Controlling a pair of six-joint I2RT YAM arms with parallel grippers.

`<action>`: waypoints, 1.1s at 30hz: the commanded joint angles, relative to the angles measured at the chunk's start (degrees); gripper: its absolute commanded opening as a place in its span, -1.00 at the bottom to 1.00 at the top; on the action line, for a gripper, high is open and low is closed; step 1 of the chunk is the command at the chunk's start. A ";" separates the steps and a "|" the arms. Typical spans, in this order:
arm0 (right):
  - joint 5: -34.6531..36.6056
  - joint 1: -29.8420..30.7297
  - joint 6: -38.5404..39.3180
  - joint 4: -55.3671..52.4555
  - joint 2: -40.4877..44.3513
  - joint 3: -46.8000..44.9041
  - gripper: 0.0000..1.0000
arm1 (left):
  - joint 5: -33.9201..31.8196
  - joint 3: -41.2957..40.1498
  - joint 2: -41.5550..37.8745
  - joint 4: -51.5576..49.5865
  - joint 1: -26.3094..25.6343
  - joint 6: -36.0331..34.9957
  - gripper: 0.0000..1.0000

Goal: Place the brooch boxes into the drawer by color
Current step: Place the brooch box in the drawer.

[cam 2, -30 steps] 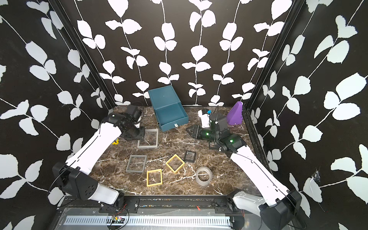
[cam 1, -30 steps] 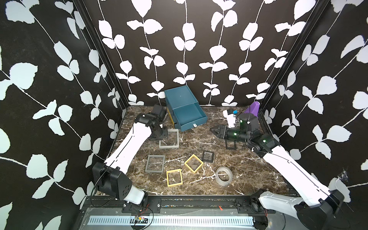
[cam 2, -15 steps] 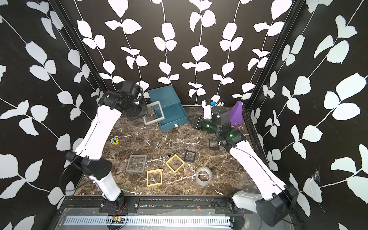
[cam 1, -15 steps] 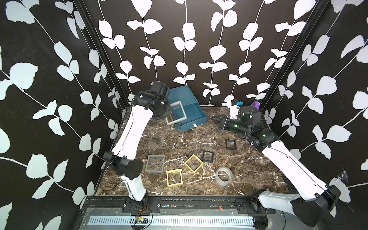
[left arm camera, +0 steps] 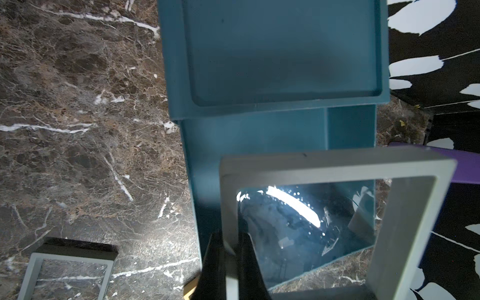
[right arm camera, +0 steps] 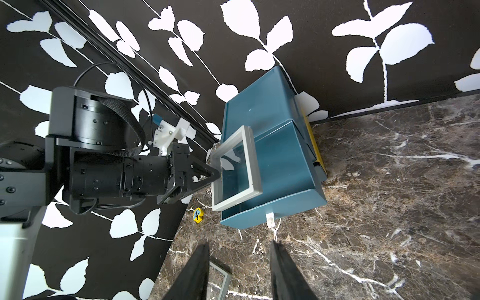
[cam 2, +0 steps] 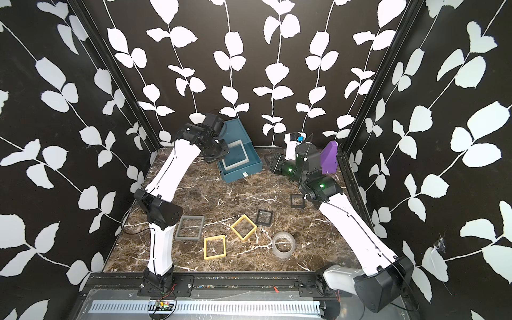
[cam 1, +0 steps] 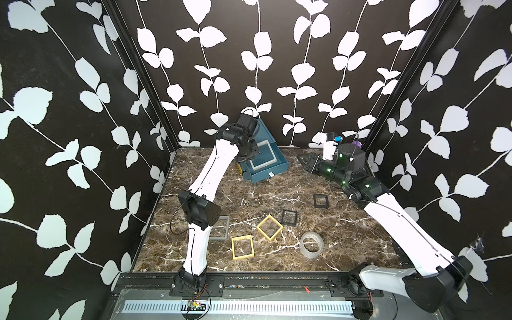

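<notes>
The left arm (cam 1: 219, 163) arches high, elbow raised, with its wrist bent down over the drawer (right arm camera: 272, 207), which is pulled out. The left pincer (right arm camera: 217, 176) is clenched on one edge of a grey brooch box (right arm camera: 252, 163). The box is a square frame, held tilted above the open drawer with its free edge pointing away from the arm. The right pincer (right arm camera: 239, 249) hovers high over the counter (cam 1: 249, 194), parted and empty.

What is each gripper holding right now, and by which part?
Left gripper pinches a grey brooch box by one frame edge, over the open drawer. Right gripper holds nothing.
</notes>
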State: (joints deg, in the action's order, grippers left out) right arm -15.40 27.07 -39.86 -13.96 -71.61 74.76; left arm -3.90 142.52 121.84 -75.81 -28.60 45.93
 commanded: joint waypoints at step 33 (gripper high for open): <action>-2.90 -0.52 -2.64 3.94 -1.34 0.82 -0.10 | -5.96 2.06 7.01 4.79 -1.28 1.90 -0.46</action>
State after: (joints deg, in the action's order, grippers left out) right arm -17.17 26.83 -42.04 -12.69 -73.06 74.76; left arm -9.32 143.13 129.10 -71.35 -29.61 48.21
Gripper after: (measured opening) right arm 0.449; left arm 0.268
